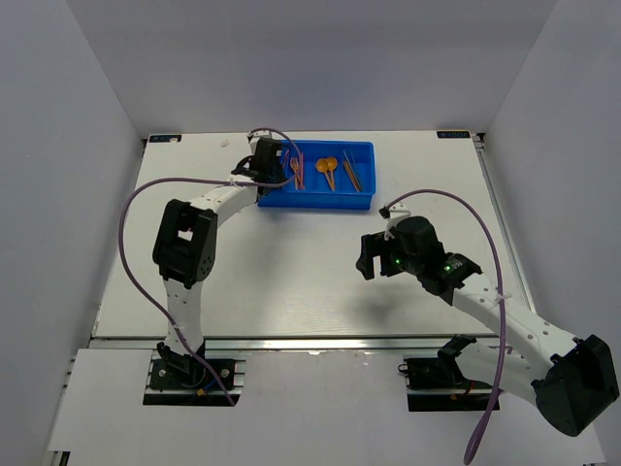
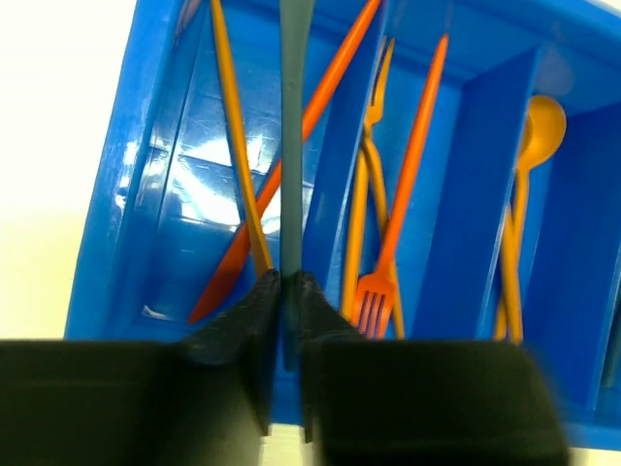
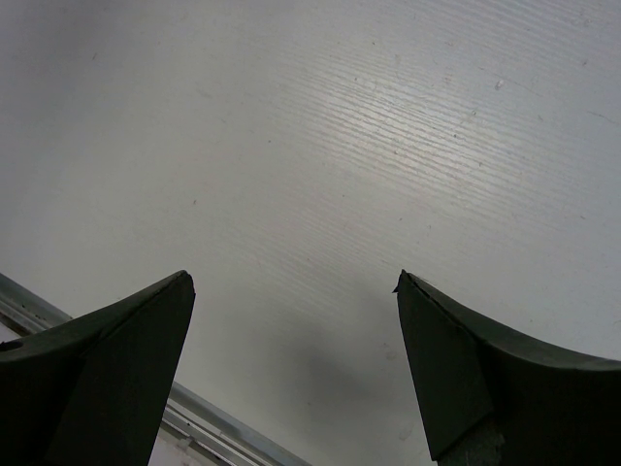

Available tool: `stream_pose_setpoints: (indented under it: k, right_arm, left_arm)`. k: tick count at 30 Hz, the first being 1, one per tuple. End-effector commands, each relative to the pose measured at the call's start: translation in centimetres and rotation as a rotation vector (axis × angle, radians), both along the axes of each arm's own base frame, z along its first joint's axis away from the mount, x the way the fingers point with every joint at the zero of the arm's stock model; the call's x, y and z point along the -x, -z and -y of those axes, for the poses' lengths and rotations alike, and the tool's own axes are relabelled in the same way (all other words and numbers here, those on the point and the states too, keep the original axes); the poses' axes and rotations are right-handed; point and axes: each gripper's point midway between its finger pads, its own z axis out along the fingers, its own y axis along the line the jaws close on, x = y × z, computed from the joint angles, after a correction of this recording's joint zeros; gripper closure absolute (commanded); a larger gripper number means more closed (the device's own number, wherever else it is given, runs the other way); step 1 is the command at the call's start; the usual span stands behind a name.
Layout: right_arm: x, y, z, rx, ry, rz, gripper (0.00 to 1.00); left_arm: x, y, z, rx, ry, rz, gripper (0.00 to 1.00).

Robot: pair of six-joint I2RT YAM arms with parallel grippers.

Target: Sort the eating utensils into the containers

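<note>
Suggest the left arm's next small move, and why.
Probably open the left pincer and let go: it is shut on a grey stick over the tray's end compartment, where an orange stick and knife already lie.

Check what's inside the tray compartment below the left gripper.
An orange stick and a red-orange knife lie crossed there, beneath the grey utensil the left gripper holds. Its fingers hide the near end of the compartment.

You get even, bright light; the left wrist view shows glare on the blue tray (image 2: 209, 184) and a blurred bottom edge.
</note>
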Motion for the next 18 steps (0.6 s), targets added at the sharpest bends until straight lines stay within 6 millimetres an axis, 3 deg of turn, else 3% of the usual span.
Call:
stream_pose_setpoints:
  k: [1,7,9,13,14,16,18]
  right_arm:
    - [-0.5,-0.8,-0.3,-0.012,-0.006,0.027,0.11]
    - [-0.5,-0.9,-0.2,-0.008,-0.007,0.026,0.11]
    - [-0.5,-1.0,-0.3,-0.011,-0.007,0.03,0.11]
    - [-0.9,-1.5,0.0,-0.016,0.028,0.044,0.11]
    - [-1.2,-2.1,0.4,-0.016,0.056,0.066,0.11]
    - [-1.6,-2.8,0.8,-0.029,0.105,0.081,0.11]
    - [-2.3,-4.3,1.8,-0.029,0.18,0.114,0.11]
  left_arm:
    - [-0.1,-0.3,-0.2,-0.007,-0.015,0.01,0.73]
    - [-0.5,-2.7,-0.6,-0.004,-0.038,0.048,0.43]
    - [-0.6,-4.1,-0.6,0.002,-0.04,0.069,0.39]
    - [-0.2,-8.7,-0.8,0.022,-0.031,0.141,0.31]
    - [0.3,-11.0,-1.0,0.03,-0.025,0.178,0.29]
    - [1.0,-13.1,-1.8,0.013,-0.037,0.205,0.24]
    - [2.9,-15.8,-3.5,-0.015,-0.068,0.219,0.16]
